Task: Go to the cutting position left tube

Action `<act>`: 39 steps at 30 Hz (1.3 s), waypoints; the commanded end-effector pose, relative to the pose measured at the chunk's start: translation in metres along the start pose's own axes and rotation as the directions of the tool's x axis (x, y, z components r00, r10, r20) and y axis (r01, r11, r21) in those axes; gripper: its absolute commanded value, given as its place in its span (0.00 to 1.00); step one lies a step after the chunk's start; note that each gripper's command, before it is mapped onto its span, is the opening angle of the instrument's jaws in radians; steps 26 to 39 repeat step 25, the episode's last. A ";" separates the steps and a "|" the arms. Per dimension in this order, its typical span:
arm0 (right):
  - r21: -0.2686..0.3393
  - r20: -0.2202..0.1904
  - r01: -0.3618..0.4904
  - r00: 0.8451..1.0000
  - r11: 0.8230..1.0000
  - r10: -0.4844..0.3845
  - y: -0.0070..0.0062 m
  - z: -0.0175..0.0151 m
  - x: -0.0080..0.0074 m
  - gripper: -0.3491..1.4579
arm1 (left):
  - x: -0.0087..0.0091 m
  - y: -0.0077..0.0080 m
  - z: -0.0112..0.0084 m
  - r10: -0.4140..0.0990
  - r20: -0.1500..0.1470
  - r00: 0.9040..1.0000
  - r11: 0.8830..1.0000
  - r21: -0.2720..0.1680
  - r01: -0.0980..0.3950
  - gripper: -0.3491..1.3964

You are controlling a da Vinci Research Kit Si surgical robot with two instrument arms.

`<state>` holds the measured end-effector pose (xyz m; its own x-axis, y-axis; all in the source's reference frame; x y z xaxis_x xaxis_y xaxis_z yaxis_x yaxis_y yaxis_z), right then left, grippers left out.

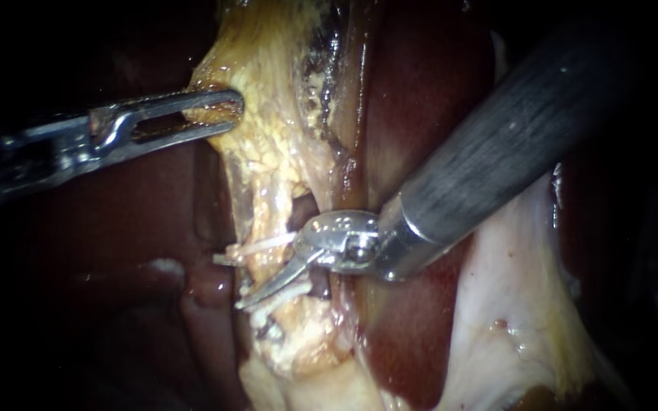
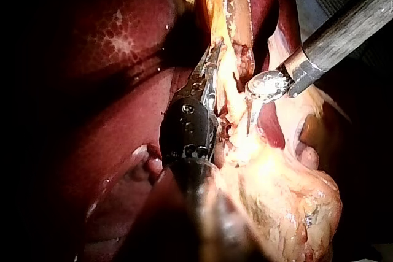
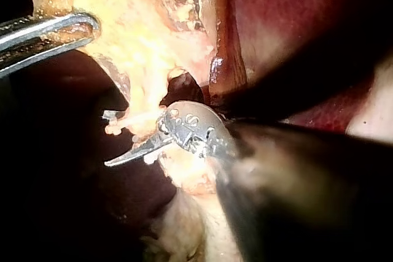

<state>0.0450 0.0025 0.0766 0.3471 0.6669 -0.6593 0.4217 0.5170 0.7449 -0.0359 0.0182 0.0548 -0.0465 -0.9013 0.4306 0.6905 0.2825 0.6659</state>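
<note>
A pale yellow strip of tissue runs down the middle between dark red liver lobes [image 1: 131, 251]. Low on it a thin tube [image 1: 262, 268] carries white clips, one above [image 1: 257, 247] and others below [image 1: 277, 298]. My right instrument [image 1: 247, 301] comes in from the upper right. Its slim curved blades lie together across the tube, in the stretch between the clips. My left instrument [image 1: 230, 114] holds its long slotted jaws shut on the upper edge of the yellow tissue [image 1: 268, 144], pulling it left. In the right wrist view the blade tip [image 3: 109, 163] pokes out past the tube.
Whitish membrane [image 1: 512, 289] spreads at the lower right under the right instrument's dark shaft [image 1: 512, 144]. A small dark hole [image 1: 304, 207] opens in the tissue just above the right instrument's wrist. Liver borders the strip on both sides.
</note>
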 end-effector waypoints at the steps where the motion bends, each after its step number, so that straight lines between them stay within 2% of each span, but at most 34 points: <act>1: 0.002 0.003 -0.023 1.000 1.000 0.023 0.0001 0.0000 0.0000 0.89 | 0.0000 0.0000 0.0000 0.000 0.000 1.000 1.000 0.000 0.000 0.00; 3: 0.001 0.001 -0.063 0.998 0.998 0.063 0.0002 0.0002 -0.0001 0.88 | 0.0000 0.0000 0.0000 0.000 0.000 1.000 1.000 0.000 0.000 0.00; 9: -0.006 -0.003 -0.092 0.996 0.996 0.092 0.0004 0.0005 -0.0002 0.86 | 0.0000 -0.0001 0.0001 0.000 0.001 1.000 1.000 -0.001 0.000 0.00; 39: -0.006 -0.002 -0.097 0.995 0.995 0.097 0.0004 0.0006 -0.0003 0.86 | 0.0000 -0.0002 0.0001 -0.001 0.001 1.000 1.000 -0.002 0.001 0.00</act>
